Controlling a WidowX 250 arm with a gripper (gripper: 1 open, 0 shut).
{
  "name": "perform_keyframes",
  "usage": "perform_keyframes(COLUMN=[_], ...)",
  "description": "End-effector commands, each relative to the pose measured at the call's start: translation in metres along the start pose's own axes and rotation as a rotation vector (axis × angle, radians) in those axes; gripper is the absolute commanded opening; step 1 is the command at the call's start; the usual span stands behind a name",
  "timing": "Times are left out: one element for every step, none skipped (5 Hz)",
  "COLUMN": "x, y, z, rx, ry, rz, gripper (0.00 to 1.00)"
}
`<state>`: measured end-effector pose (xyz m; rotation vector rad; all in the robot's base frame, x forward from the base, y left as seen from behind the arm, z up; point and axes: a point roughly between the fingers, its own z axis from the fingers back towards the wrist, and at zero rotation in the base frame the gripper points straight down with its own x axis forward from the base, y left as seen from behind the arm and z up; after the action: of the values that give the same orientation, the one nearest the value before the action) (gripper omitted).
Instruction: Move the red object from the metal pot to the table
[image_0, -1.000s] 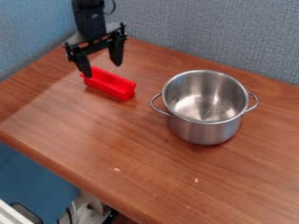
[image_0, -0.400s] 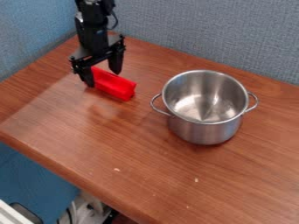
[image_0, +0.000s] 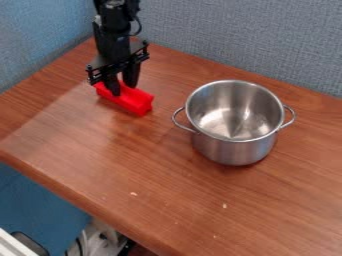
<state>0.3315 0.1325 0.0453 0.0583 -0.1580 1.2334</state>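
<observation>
Lowered since earlier, the gripper (image_0: 116, 83) now pinches the red object (image_0: 124, 98) on the table (image_0: 80, 150).

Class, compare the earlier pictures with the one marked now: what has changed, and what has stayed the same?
The hand has come down over the near-wall end of the red block and its fingers have drawn in around it; whether they grip it is unclear. The block still lies on the table, and the empty metal pot has not moved.
</observation>
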Motion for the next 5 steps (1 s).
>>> perform_keyframes(x=[0.004, 0.005, 0.006, 0.006, 0.007], y=[-0.005, -0.007, -0.011, -0.014, -0.017], z=[0.005, 0.005, 0.008, 0.011, 0.008], rx=[-0.007, -0.005, -0.004, 0.003, 0.006], ry=[-0.026, -0.031, -0.032, -0.034, -0.04], rz=[-0.024, -0.03, -0.039, -0.055, -0.063], gripper=[1.0, 1.0, 1.0, 1.0, 1.0])
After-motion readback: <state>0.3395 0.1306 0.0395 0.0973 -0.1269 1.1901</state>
